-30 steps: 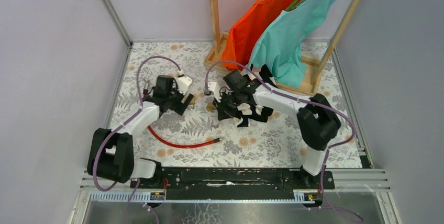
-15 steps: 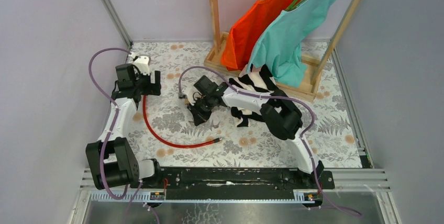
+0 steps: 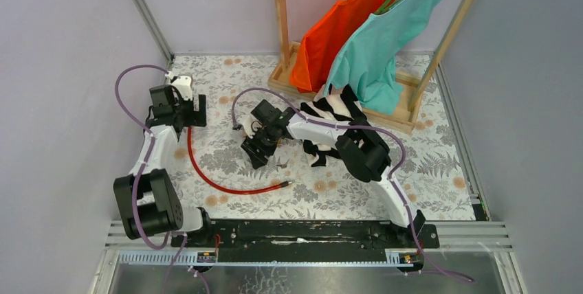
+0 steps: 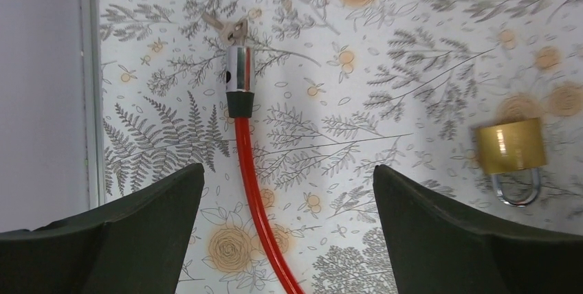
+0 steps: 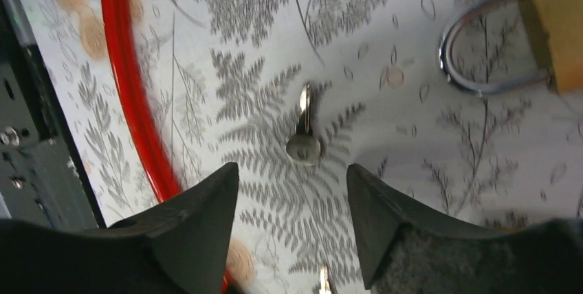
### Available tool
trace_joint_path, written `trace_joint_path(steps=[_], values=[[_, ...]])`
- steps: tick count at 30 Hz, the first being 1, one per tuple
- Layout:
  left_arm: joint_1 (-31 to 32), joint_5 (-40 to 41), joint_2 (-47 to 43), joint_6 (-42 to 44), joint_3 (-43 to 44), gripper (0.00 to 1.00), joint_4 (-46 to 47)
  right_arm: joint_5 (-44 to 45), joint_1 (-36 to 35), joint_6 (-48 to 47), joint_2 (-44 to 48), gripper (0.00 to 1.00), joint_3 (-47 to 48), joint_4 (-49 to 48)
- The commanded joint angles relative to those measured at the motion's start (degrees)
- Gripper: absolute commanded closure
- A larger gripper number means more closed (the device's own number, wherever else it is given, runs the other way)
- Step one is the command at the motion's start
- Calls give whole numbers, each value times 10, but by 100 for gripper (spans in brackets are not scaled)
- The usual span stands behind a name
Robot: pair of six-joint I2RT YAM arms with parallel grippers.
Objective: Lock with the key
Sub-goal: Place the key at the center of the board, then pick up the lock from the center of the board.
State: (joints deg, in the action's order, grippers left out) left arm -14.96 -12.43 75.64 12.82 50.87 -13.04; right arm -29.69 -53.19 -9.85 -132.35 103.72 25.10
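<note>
The right claw point(image 5: 292, 170) is spread over the floral bench point(image 5: 426, 143), and the key point(image 5: 304, 134) lies flat just past its tips at the frame's centre (touched by neither finger). Farther off, the red cable point(image 5: 130, 81) curves along the left and the brass padlock point(image 5: 553, 19) sits at upper right. The left claw point(image 4: 289, 170), also spread and empty, faces the cable's chrome end point(image 4: 238, 67) at upper left.
</note>
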Motion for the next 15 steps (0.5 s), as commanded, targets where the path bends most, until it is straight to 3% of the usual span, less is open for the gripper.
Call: trace_joint_path(steps=[1,6,15], values=[[-6,34,61,40,13,2,36,53,18,-43,96,31,-53,11],[-8,63,140,70,44,13,44,63,51,-74,183,24,-129,12],[-9,93,268,99,133,24,35,67,65,-123,304,24,-245,15]])
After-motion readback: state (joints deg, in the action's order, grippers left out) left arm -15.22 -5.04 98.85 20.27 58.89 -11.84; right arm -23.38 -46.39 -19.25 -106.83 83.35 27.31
